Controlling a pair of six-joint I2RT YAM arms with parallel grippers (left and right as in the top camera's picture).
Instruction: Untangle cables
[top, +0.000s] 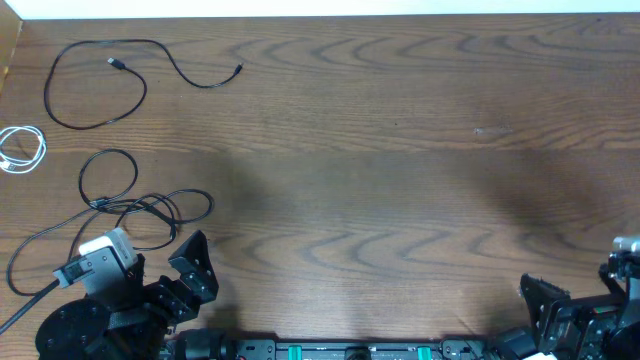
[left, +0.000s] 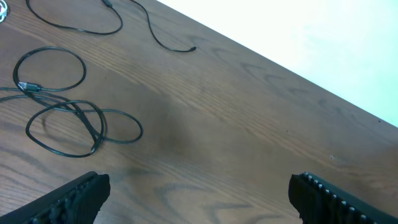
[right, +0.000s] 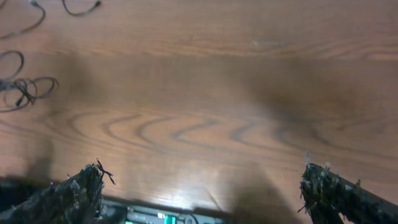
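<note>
Judging the job nearly done: far black cable (top: 145, 92), white cable (top: 42, 148) and near black cable (top: 150, 207) lie apart at my left, the near one looped over itself. My left pincer (left: 199, 186) and right pincer (right: 202, 186) gape wide, empty.

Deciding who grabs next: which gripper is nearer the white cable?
Left. The left gripper sits at the near left of the table, with the white cable beyond it at the left edge. The right gripper is at the near right corner, far across.

Cables (top: 150, 208) clutter the table's (top: 400, 150) left side; middle and right lie open.
</note>
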